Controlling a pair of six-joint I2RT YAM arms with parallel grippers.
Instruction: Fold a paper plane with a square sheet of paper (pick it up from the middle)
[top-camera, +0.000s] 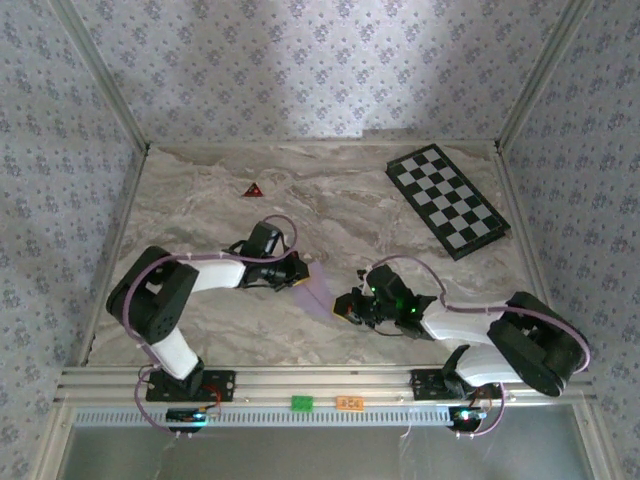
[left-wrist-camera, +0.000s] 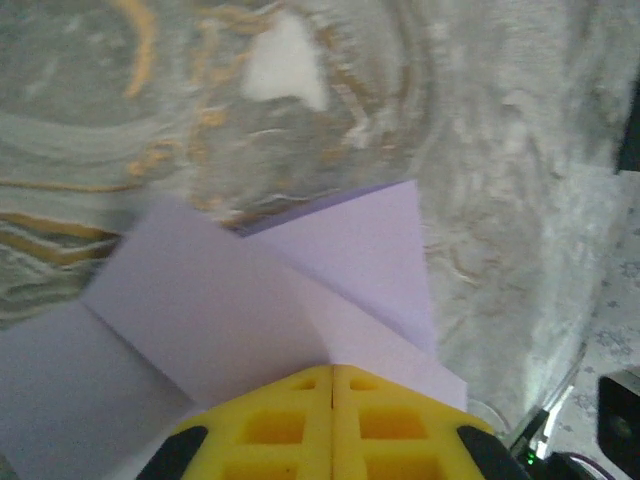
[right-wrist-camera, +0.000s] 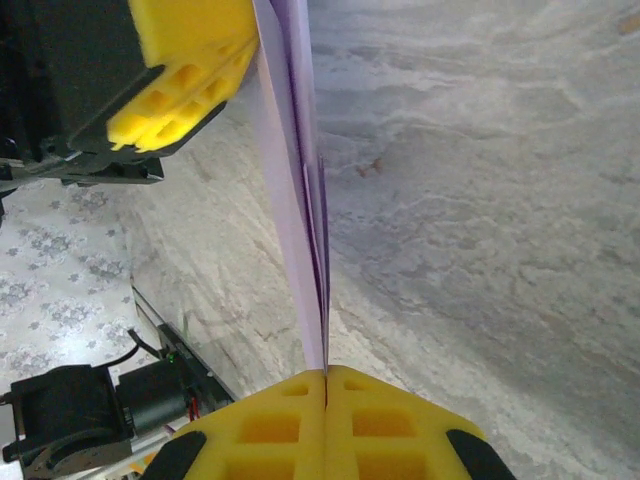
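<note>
The square sheet of paper (top-camera: 318, 291), partly folded, is hanging just above the table (top-camera: 200, 200), its length running from the left claw (top-camera: 300, 272) to the right claw (top-camera: 345, 305). Only the right claw is pinching one end, both claws fully closed.

Pale lilac paper (left-wrist-camera: 250, 300), yellow left hand (left-wrist-camera: 332, 372), black-and-white checkered board (top-camera: 447, 200), dark red triangle (top-camera: 253, 189), grey marbled table (top-camera: 330, 200)

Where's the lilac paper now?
The lilac paper is mid-table toward the near edge in the top view, pinched by the right gripper, far from the checkered board.
</note>
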